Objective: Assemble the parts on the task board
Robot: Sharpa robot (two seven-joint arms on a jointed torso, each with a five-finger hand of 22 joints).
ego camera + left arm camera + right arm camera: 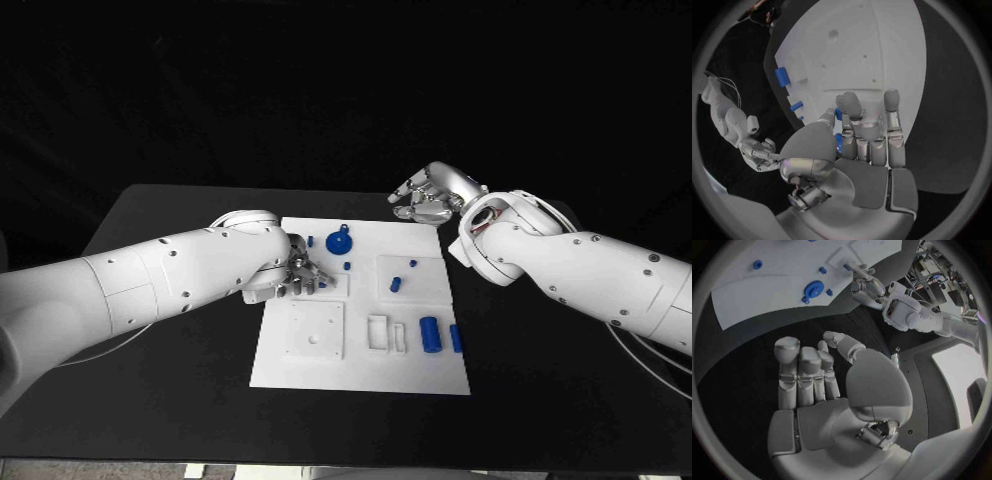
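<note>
The white task board (pixel 361 365) lies in the middle of the table. On it are a round blue part (pixel 340 243), small blue pegs (pixel 397 284) and a blue cylinder (pixel 430 334). My left hand (pixel 296 272) hovers low over the board's left side with its fingers curled. In the left wrist view a blue part (pixel 839 141) shows between the thumb and fingers of that hand (pixel 861 135), apparently pinched. My right hand (pixel 433 197) is over the black table past the board's far right corner, holding nothing, its fingers (pixel 801 370) side by side and the thumb apart.
White blocks (pixel 387 333) stand on the board beside the blue cylinder, and a square recessed plate (pixel 313 328) takes up its near left. Another blue part (pixel 456 338) lies at the right edge. Black table surrounds the board.
</note>
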